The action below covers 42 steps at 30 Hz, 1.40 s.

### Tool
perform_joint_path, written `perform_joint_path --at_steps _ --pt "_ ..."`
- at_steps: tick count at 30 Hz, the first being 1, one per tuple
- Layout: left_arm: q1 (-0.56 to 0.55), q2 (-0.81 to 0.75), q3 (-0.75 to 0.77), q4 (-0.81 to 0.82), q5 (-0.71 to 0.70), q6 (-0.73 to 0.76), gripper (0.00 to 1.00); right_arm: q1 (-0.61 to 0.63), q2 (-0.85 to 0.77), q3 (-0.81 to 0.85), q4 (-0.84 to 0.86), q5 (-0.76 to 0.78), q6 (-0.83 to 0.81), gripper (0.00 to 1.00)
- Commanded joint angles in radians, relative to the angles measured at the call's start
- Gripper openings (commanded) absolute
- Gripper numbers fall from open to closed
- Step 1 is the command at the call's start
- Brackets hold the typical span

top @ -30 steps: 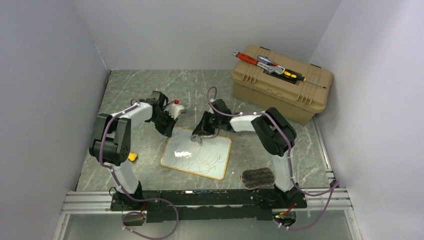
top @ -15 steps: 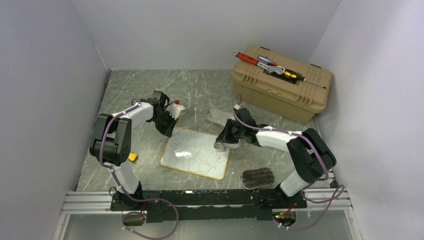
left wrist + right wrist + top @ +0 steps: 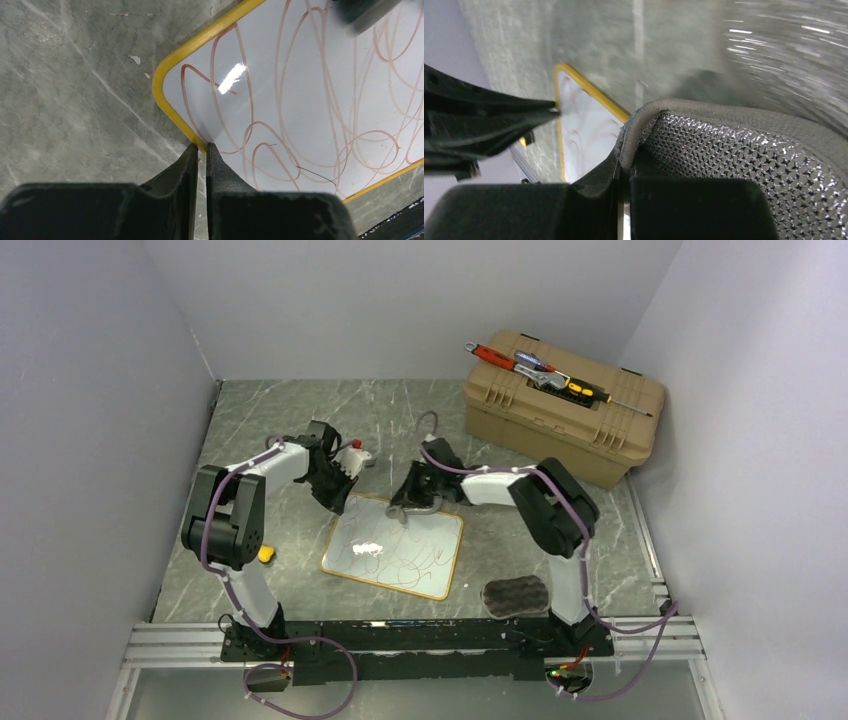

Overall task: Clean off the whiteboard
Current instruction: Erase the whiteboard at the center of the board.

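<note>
From above, the whiteboard (image 3: 393, 545) lies flat on the grey marbled table (image 3: 290, 420), between the two arms and a little nearer to their bases than to the back wall, with dark scribbles (image 3: 400, 558) across it. The left gripper (image 3: 342, 502) is down at the board's far left corner, and the right gripper (image 3: 408, 506) sits at its far edge with a grey mesh cloth (image 3: 425, 508) under it. A tan toolbox (image 3: 545, 425) with hand tools (image 3: 540, 373) on its lid stands in the far right corner, well apart from the board. A dark wavy sponge (image 3: 515, 594) lies just off the board's near right corner. At the left wrist, the left gripper (image 3: 201, 147) has its two fingers clenched on the yellow frame (image 3: 172, 65) of the whiteboard (image 3: 310, 100), just beside a rounded corner, with only a sliver between the tips. Here the scribbles (image 3: 260, 130) read as reddish loops on glossy white. At the right wrist, the right gripper (image 3: 621, 165) is clamped tight on the rolled edge of the grey mesh cloth (image 3: 734, 155), which fills the right of the view. Beyond it is a corner of the whiteboard (image 3: 584, 125), where the left gripper (image 3: 489, 120) meets the frame.
</note>
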Motion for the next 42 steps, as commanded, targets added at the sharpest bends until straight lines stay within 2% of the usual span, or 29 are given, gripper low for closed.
perform_joint_path --at_steps 1,3,8,12,15,22,25,28,35,38,42 --pt "-0.038 0.108 -0.075 0.068 -0.046 0.045 0.07 0.07 0.136 0.11 -0.047 0.071 0.015 0.0" --pt "-0.038 0.11 -0.075 0.064 -0.055 0.047 0.06 0.06 0.098 0.065 -0.039 0.092 0.011 0.0" --pt "-0.038 0.103 -0.081 0.082 -0.082 0.043 0.04 -0.041 -0.099 -0.21 -0.01 0.116 -0.058 0.0" --pt "-0.038 0.095 -0.09 0.086 -0.083 0.045 0.02 -0.054 -0.179 -0.328 -0.017 0.158 -0.09 0.0" --pt "-0.04 0.097 -0.095 0.091 -0.081 0.046 0.03 -0.02 -0.088 -0.255 0.003 0.134 -0.044 0.0" --pt "-0.046 0.085 -0.11 0.093 -0.074 0.061 0.02 0.143 0.187 0.177 -0.104 0.169 0.014 0.0" --pt "-0.047 0.082 -0.112 0.09 -0.07 0.062 0.03 0.17 0.255 0.285 -0.146 0.18 0.042 0.0" --pt "-0.047 0.076 -0.12 0.089 -0.072 0.067 0.03 0.161 0.229 0.23 -0.13 0.211 0.067 0.0" --pt "-0.047 0.064 -0.134 0.098 -0.073 0.074 0.02 0.027 -0.02 -0.272 0.082 0.214 0.205 0.0" --pt "-0.047 0.059 -0.141 0.11 -0.065 0.069 0.02 0.033 0.0 -0.279 0.097 0.191 0.218 0.0" --pt "-0.047 0.057 -0.142 0.11 -0.058 0.069 0.02 0.092 0.103 -0.13 0.069 0.182 0.244 0.0"
